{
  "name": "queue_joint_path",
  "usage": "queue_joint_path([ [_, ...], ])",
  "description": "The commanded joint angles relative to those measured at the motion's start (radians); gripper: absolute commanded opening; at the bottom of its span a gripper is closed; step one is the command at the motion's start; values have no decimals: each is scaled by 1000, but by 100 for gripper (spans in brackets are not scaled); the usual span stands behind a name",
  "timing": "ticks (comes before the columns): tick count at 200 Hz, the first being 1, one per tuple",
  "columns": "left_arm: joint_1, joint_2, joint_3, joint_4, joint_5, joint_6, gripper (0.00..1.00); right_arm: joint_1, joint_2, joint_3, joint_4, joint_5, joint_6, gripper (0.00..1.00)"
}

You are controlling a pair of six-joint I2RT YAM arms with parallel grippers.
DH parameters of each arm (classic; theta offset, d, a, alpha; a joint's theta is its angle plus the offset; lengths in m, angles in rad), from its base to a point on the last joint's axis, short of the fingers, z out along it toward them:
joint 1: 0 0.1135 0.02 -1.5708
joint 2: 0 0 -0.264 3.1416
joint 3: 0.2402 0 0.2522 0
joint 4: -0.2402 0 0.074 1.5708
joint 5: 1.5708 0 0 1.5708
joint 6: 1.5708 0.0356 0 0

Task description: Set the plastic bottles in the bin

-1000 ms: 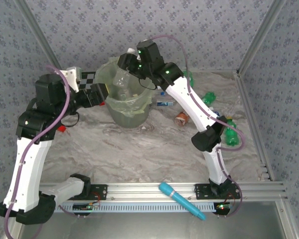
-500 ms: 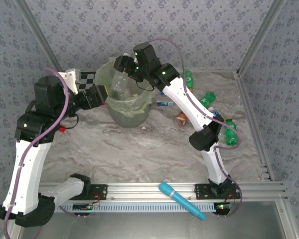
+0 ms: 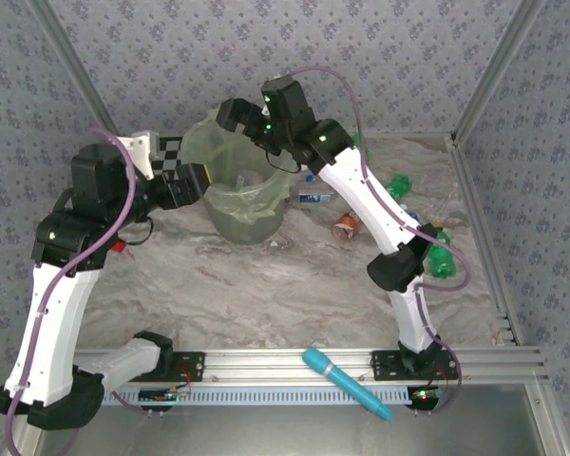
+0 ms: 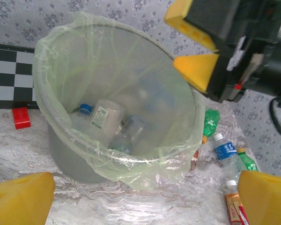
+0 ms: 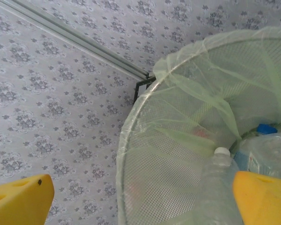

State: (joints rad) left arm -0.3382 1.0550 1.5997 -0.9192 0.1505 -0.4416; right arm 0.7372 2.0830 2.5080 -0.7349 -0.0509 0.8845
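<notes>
The bin [image 3: 256, 211], a pale-green bucket with a liner bag, stands at the back middle of the table. My right gripper [image 3: 232, 118] hangs open over its far rim, nothing between the fingers [image 4: 196, 65]. In the right wrist view the open right gripper [image 5: 140, 201] looks down into the bin [image 5: 131, 122] at a clear white-capped bottle [image 5: 222, 180]. Open and empty, my left gripper [image 3: 198, 180] sits at the bin's left side, its wrist view [image 4: 143, 201] facing the bin [image 4: 51, 122] and clear bottles [image 4: 103, 119] inside. More plastic bottles [image 3: 399, 185] lie right of it.
A blue-label bottle [image 4: 225, 150], green ones [image 4: 210, 123] and an orange-label one [image 4: 234, 206] lie on the marble table right of the bin. A small red block [image 4: 21, 117] and a checkerboard [image 3: 171, 152] sit left of it. A cyan stick [image 3: 347, 383] rests on the front rail.
My right gripper opened over the bin and the clear bottle it held dropped inside. The left arm stayed almost still.
</notes>
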Motion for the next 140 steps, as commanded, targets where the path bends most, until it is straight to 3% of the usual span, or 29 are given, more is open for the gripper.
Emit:
queue_joint_path([
  [1, -16, 18, 14, 34, 41, 17, 100, -11, -105, -52, -14, 42, -45, 99],
  [77, -128, 131, 65, 88, 91, 37, 100, -77, -433, -498, 35, 155, -70, 100],
  [140, -235, 237, 117, 115, 105, 88, 100, -201, -750, -910, -43, 235, -38, 99],
])
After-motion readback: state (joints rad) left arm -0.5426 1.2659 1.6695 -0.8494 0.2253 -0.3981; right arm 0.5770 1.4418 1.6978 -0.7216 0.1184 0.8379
